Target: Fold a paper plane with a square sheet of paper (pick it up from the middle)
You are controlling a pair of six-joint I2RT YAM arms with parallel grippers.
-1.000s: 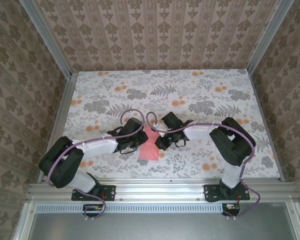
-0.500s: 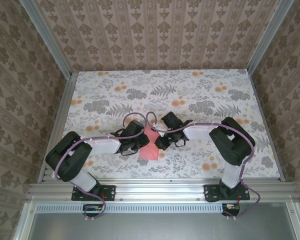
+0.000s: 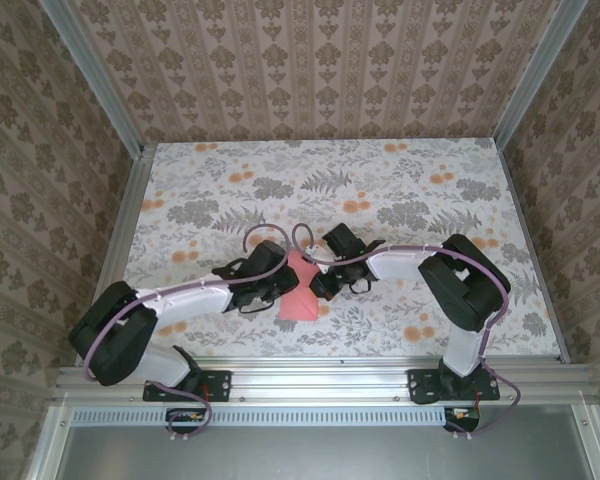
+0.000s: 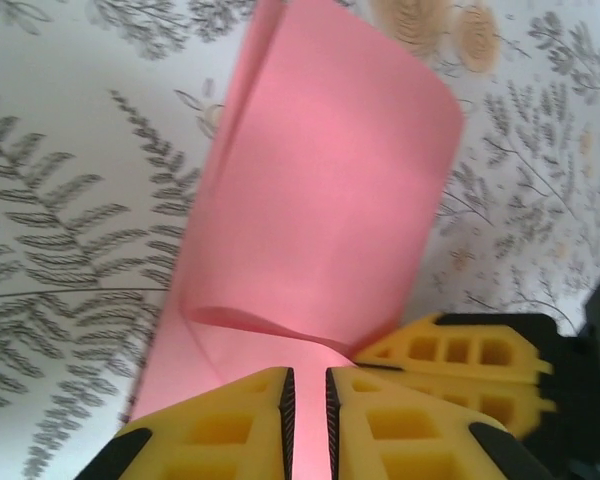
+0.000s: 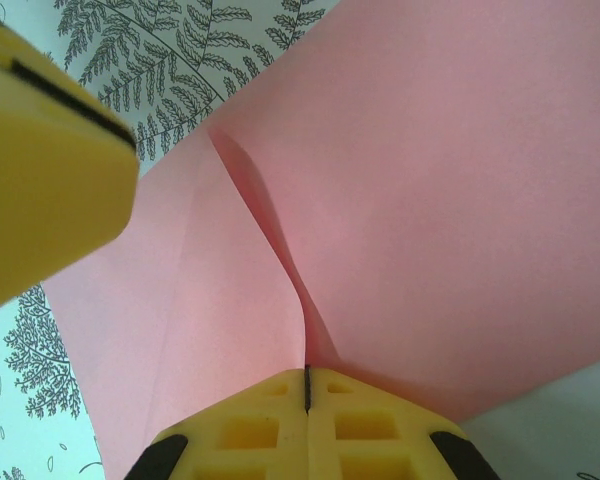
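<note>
The square sheet of paper (image 3: 300,296), pink-red, lies partly folded on the flowered table between both grippers. One flap curls up off the lower layer (image 4: 330,190). My right gripper (image 5: 307,378) is shut on the raised fold of the sheet (image 5: 440,190), at its right side (image 3: 316,283). My left gripper (image 4: 306,390) is at the sheet's left side (image 3: 278,287). Its jaws stand a narrow gap apart over the lower layer, with pink showing through the gap and nothing pinched. The right gripper's yellow fingers (image 4: 450,355) sit close beside it. No finished paper plane is in view.
The flowered tabletop (image 3: 380,190) stretches behind and to both sides of the grippers. Patterned walls with aluminium posts (image 3: 90,75) close off the left, back and right. The aluminium rail (image 3: 310,375) with both arm bases runs along the near edge.
The left arm's elbow swung inward, then back out and lower, while its gripper stayed at the sheet's left side. The right arm and the sheet have not moved.
</note>
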